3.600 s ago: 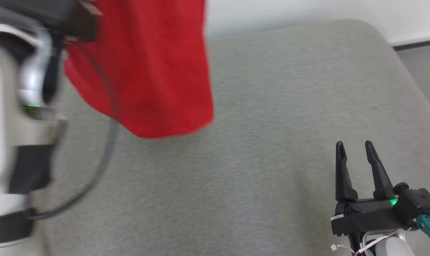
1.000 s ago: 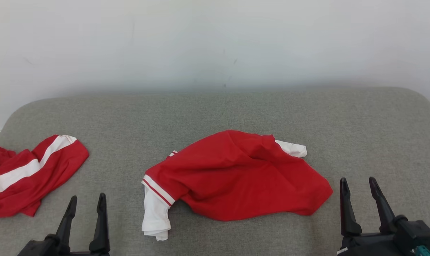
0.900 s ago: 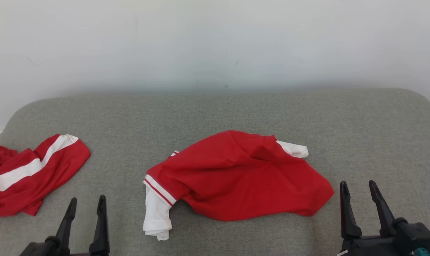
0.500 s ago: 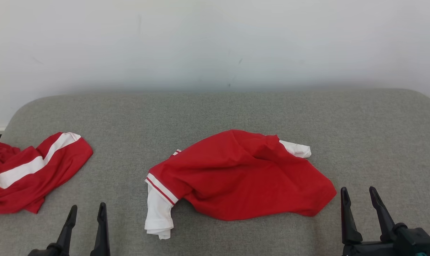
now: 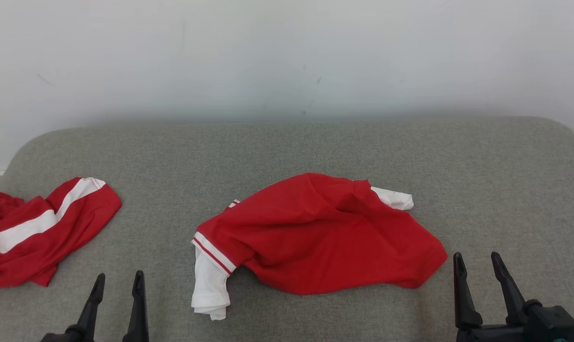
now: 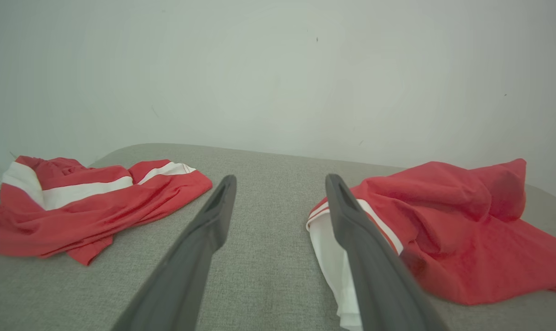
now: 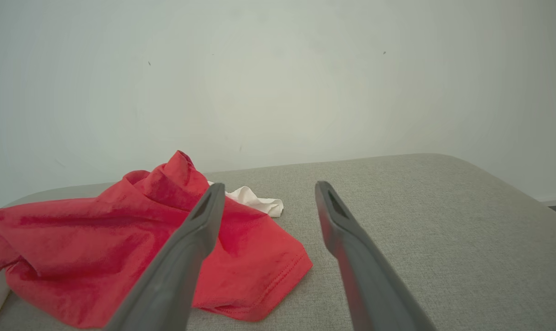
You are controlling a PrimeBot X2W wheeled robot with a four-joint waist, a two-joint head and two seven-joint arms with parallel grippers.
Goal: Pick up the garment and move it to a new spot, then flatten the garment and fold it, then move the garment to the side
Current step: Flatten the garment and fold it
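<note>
At the near edge, head view: left pincer (image 5: 119,274) and right pincer (image 5: 475,255) both released, fingers spread, nothing between them. Neither touches cloth.

Between them and a little farther out, the garment (image 5: 315,232) – a red shirt with white sleeves – lies in a crumpled heap at the middle of the grey padded surface (image 5: 287,147). One white sleeve (image 5: 210,285) hangs toward the near left, just right of the left pincer. The hem corner (image 5: 434,266) points near right, close to the right pincer. The second white sleeve (image 5: 393,198) pokes out on the far side. The body is bunched, with folds running through the middle.

Well apart at the left edge lies a second red-and-white garment (image 5: 40,232), also rumpled. Beyond it all, a plain pale wall (image 5: 287,57).

Judgement: the shirt sits centred, so the step in hand looks like flattening, not yet begun. Next move calls for each pincer to take an edge – left on the near sleeve or shoulder, right on the hem corner – then draw apart to spread the cloth. Thin fabric, so pinch low against the padding.
</note>
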